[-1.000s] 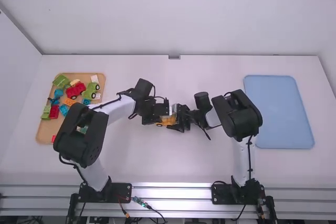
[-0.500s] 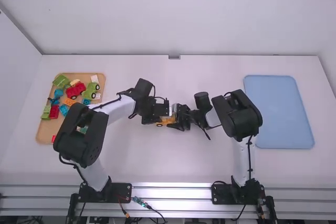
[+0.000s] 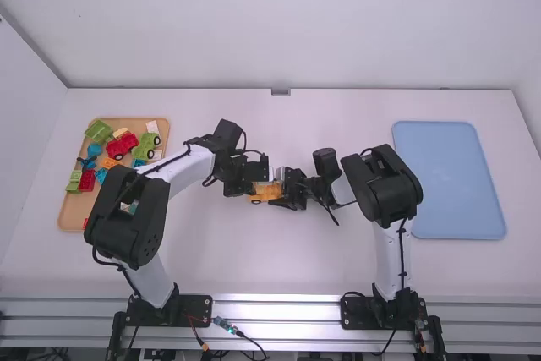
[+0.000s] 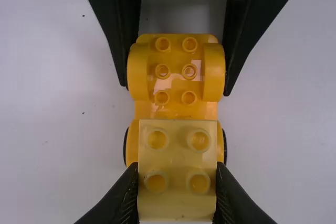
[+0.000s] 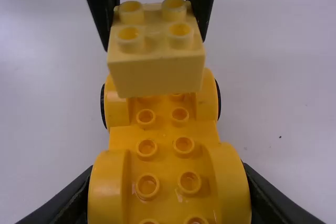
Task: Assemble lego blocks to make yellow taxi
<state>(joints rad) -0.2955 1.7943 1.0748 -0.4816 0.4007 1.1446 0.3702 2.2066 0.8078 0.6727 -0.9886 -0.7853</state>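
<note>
Pale yellow, the block point(image 5: 157, 72) is pinched in the left gripper point(image 4: 177, 182) over one end of the car point(image 5: 164, 132), which the right gripper point(image 4: 175, 88) clamps mid-tabletop point(image 3: 254, 264). Lowered askew, it could miss the studs and skew the car. Trays point(image 3: 448, 183) flank them; white walls point(image 3: 296, 23) stand beyond.

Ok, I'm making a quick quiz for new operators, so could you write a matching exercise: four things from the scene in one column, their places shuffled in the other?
1. Pale yellow block
2. Orange-yellow car base
3. Blue tray
4. Wooden tray

A. Right side of the table, in the high view
B. Between the left gripper's fingers
C. Left side of the table, under mixed toy pieces
D. Between the right gripper's fingers

Pairs: 1-B, 2-D, 3-A, 4-C
</note>
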